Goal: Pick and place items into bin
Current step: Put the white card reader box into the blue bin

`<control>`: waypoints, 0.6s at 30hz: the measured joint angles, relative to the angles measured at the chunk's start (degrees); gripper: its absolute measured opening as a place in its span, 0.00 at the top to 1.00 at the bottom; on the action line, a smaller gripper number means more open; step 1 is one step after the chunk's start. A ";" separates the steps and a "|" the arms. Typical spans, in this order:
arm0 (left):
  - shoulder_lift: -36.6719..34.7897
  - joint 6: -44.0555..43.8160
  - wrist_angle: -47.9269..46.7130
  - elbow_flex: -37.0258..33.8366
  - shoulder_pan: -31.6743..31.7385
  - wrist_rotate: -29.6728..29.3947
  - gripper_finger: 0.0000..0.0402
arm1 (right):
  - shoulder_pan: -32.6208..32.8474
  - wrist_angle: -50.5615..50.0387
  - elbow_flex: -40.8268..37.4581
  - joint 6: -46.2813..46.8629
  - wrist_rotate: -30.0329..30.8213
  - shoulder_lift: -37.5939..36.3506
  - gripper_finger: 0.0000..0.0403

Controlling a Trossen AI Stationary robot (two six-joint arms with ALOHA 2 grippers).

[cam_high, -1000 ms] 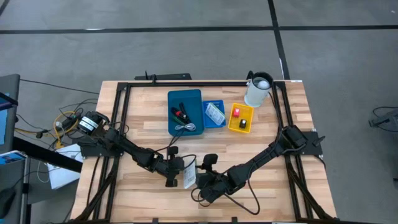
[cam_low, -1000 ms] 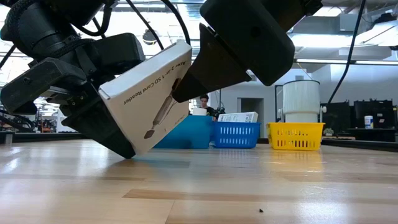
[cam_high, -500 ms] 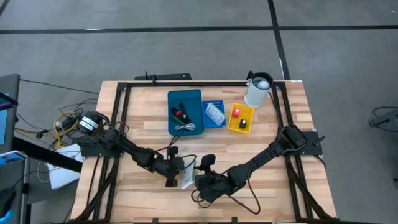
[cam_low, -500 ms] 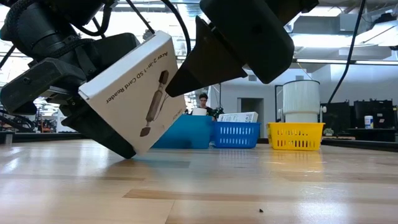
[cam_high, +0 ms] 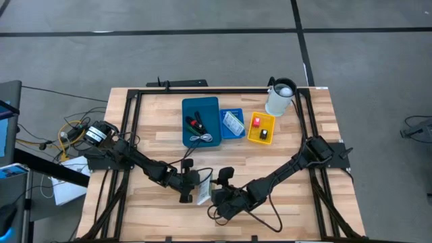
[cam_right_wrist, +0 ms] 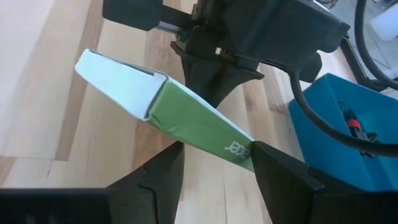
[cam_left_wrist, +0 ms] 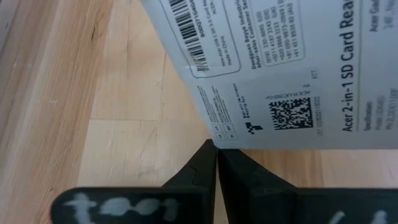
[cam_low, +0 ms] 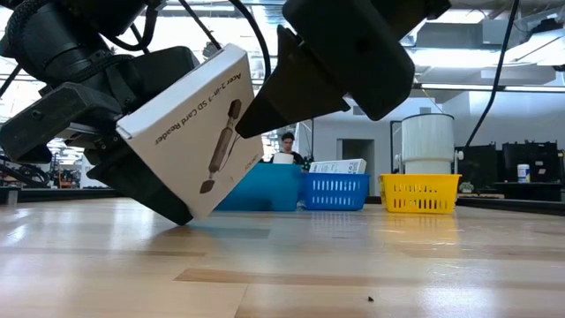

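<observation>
We take the blue bin (cam_high: pixel 201 121) as our landmark. Well in front of it, toward the near edge of the tabletop (cam_high: pixel 297 209), our left gripper (cam_high: pixel 196 187) has its jaws shut with nothing between them, their tips at the lower corner of a white card reader box (cam_low: pixel 190 137), which leans tilted on the gripper. Just to the right of that, our right gripper (cam_right_wrist: pixel 214 163) stands with its jaws spread on either side of the box's green end, touching or nearly so; we cannot tell whether they press it yet. Beyond, the small blue basket (cam_low: pixel 335 191), the yellow bin (cam_low: pixel 420 192) and the white jug (cam_low: pixel 427 143) line up to the right of the blue bin. For a clean grasp, we judge the right jaws should clamp squarely on the green end before the left moves away.
</observation>
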 joint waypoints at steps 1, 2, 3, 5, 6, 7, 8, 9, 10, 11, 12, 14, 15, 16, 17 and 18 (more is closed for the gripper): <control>0.00 0.00 0.00 0.00 0.00 0.00 1.00 | -0.01 0.02 0.00 0.00 0.06 0.00 0.54; 0.00 0.00 0.00 0.00 0.01 0.02 1.00 | -0.01 0.01 0.00 0.02 0.14 0.00 0.54; 0.00 0.00 -0.02 0.00 0.02 0.02 1.00 | -0.01 0.00 0.00 0.02 0.15 0.00 0.54; 0.00 0.00 -0.01 0.00 0.01 0.02 1.00 | 0.01 0.00 0.00 0.07 0.14 0.00 0.54; 0.00 0.00 -0.01 0.00 0.00 0.02 1.00 | 0.01 0.02 0.00 0.35 0.14 0.00 0.53; 0.00 0.00 -0.02 0.00 0.00 0.02 1.00 | 0.01 0.00 0.00 0.44 0.11 0.00 0.53; 0.00 0.00 -0.02 0.00 0.01 0.02 1.00 | 0.01 0.00 0.00 0.46 0.10 0.00 0.53; 0.00 0.00 -0.02 0.00 0.00 0.02 1.00 | 0.01 0.00 0.00 0.46 0.12 0.00 0.52; 0.00 0.00 -0.02 0.00 0.02 0.02 1.00 | 0.01 0.00 0.00 0.46 0.10 0.00 0.52; 0.00 0.00 -0.02 0.00 0.00 0.02 1.00 | 0.01 0.00 0.00 0.48 0.10 0.00 0.52; 0.00 0.00 -0.02 0.00 0.01 0.02 1.00 | 0.01 -0.02 0.00 0.48 0.10 0.00 0.51; 0.00 0.00 -0.02 0.00 0.00 0.02 1.00 | 0.06 -0.02 0.00 0.48 0.08 0.00 0.51; 0.00 0.00 -0.02 0.00 0.01 0.02 1.00 | 0.08 -0.02 0.00 0.49 0.09 0.00 0.50; 0.00 0.00 -0.02 0.00 0.02 0.04 1.00 | 0.16 -0.02 0.00 0.51 0.08 0.00 0.50; 0.00 0.00 -0.02 0.00 0.00 0.04 1.00 | 0.18 -0.02 0.00 0.67 0.08 0.00 0.50; 0.00 -0.02 -0.02 0.00 0.00 0.04 1.00 | 0.29 -0.07 0.00 0.92 0.07 0.00 0.50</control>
